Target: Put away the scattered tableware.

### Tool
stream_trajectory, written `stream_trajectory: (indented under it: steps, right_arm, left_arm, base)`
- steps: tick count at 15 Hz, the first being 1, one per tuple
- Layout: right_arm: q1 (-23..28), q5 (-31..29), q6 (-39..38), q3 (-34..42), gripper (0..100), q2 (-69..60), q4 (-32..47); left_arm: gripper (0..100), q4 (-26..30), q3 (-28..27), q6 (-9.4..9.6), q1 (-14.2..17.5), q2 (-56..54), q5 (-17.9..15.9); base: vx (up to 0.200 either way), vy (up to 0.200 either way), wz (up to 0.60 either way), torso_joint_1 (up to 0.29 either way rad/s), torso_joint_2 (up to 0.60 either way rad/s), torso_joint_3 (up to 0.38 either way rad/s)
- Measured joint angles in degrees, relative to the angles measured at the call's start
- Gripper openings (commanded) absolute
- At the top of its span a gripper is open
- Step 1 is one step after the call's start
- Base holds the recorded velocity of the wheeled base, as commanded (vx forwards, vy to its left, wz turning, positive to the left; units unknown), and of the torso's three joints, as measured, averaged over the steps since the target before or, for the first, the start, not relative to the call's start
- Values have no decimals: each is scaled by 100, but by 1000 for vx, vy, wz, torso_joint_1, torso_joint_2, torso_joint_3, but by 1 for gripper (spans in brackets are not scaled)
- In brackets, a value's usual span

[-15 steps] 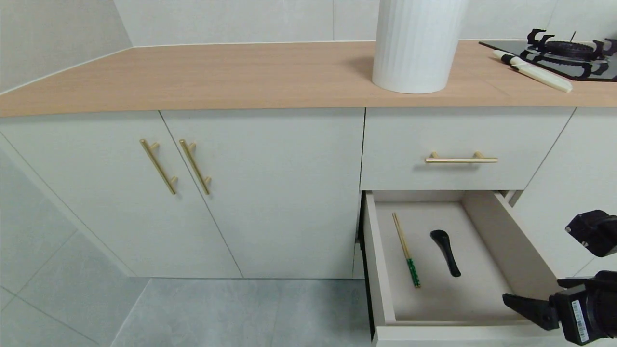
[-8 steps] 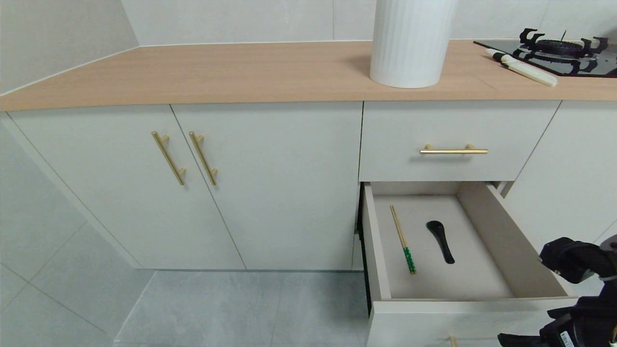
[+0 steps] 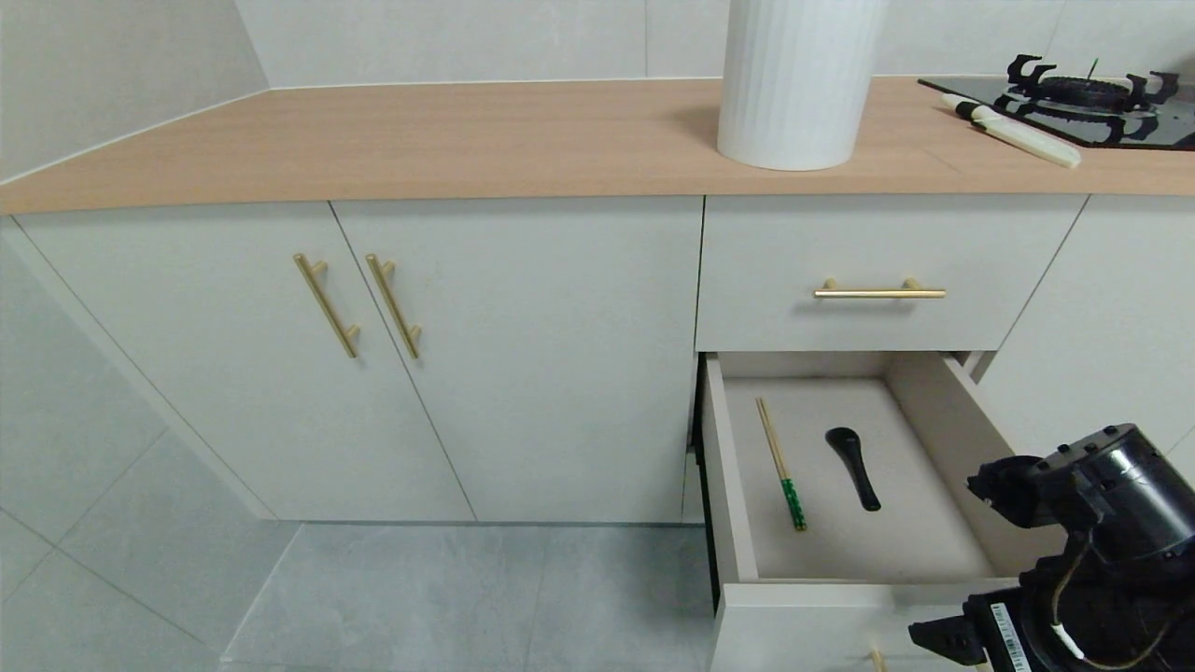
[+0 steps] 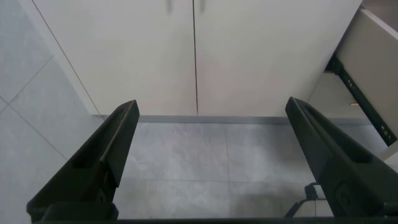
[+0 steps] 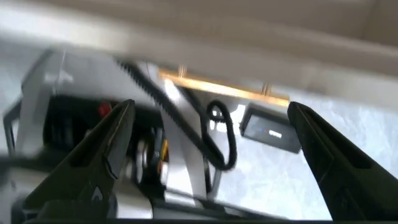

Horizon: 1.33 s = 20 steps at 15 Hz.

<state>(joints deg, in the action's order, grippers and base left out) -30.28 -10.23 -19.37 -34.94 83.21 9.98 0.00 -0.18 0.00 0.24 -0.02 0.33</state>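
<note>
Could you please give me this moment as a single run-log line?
drawer: open | chopsticks, spoon: inside | left gripper: open, above floor | right gripper: open, facing handle

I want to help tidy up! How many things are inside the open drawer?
2. In the open drawer, a pair of chopsticks lies near the left wall and a black spoon beside it, nearer the middle. The front right corner is hidden, so more may be there.

The black right arm [image 3: 1111, 490] bears a thin cable [image 3: 1074, 571] and barcode label [image 3: 1004, 630].
</note>
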Motion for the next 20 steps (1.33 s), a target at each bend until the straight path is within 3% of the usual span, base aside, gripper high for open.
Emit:
stream_trajectory:
  steps: [5, 9, 20]
  right_arm:
    - [22, -334, -24, 13, 100, 260, -244]
    - [84, -523, 38, -65, 100, 492, -892]
    - [884, -521, 443, -1847, 100, 2020, -1113]
  left_arm:
    - [100, 0, 0, 0, 0, 0, -1]
    - [100, 0, 0, 0, 0, 0, 0]
    - [100, 0, 0, 0, -2, 0, -1]
  base:
    - [0, 0, 0, 0, 0, 0]
    - [0, 0, 0, 0, 0, 0]
    - [0, 0, 0, 0, 0, 0]
